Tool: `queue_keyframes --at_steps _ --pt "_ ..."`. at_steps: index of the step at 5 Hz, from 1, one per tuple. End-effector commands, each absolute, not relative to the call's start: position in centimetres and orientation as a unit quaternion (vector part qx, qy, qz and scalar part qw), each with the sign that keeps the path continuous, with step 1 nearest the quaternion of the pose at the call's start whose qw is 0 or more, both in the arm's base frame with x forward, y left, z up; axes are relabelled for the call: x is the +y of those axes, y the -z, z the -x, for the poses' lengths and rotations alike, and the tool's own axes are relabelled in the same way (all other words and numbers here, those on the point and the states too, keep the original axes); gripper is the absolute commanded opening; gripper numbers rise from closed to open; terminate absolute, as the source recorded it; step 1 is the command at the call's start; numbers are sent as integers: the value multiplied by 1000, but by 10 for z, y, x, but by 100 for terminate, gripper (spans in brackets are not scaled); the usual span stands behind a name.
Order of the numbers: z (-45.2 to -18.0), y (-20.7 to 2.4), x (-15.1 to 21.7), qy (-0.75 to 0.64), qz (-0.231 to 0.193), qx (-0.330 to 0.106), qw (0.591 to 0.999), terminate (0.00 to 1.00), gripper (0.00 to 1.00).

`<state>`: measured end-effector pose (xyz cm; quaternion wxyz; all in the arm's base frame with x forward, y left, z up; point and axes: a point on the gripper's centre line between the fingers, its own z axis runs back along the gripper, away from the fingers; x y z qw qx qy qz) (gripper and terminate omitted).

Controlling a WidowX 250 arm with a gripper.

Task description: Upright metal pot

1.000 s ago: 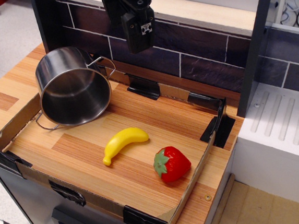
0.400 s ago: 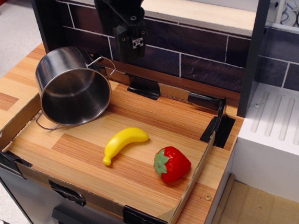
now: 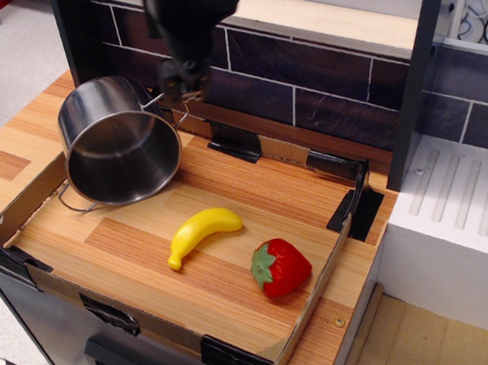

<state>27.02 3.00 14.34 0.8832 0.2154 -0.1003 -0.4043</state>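
The shiny metal pot (image 3: 116,138) lies on its side at the back left of the wooden tray, its open mouth facing the camera. One wire loop handle sticks up at its right, the other rests on the tray at its lower left. My gripper (image 3: 181,84) hangs just above and to the right of the pot, close to the upper wire handle. It is blurred and seen end-on, so I cannot tell whether its fingers are open or shut. It holds nothing that I can see.
A yellow toy banana (image 3: 201,231) and a red toy strawberry (image 3: 279,267) lie on the tray in front. A low cardboard rim (image 3: 24,210) with black clips borders the tray. A dark tiled wall (image 3: 322,99) stands behind, a white unit (image 3: 461,215) to the right.
My gripper has moved left and down, from over the back wall toward the pot's upper handle. The pot, banana and strawberry have not moved.
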Motion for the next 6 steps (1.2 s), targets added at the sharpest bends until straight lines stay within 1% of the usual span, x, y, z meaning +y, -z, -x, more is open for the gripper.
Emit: queue_keyframes --at_steps 1,2,3,6 --pt "-280 -130 53 407 -299 -96 857 0 100" --pt "-282 -121 61 386 -299 -116 865 0 100" --pt "-282 -110 67 386 -303 -113 864 0 100" --pt "-287 -88 77 373 -316 -119 864 0 100"
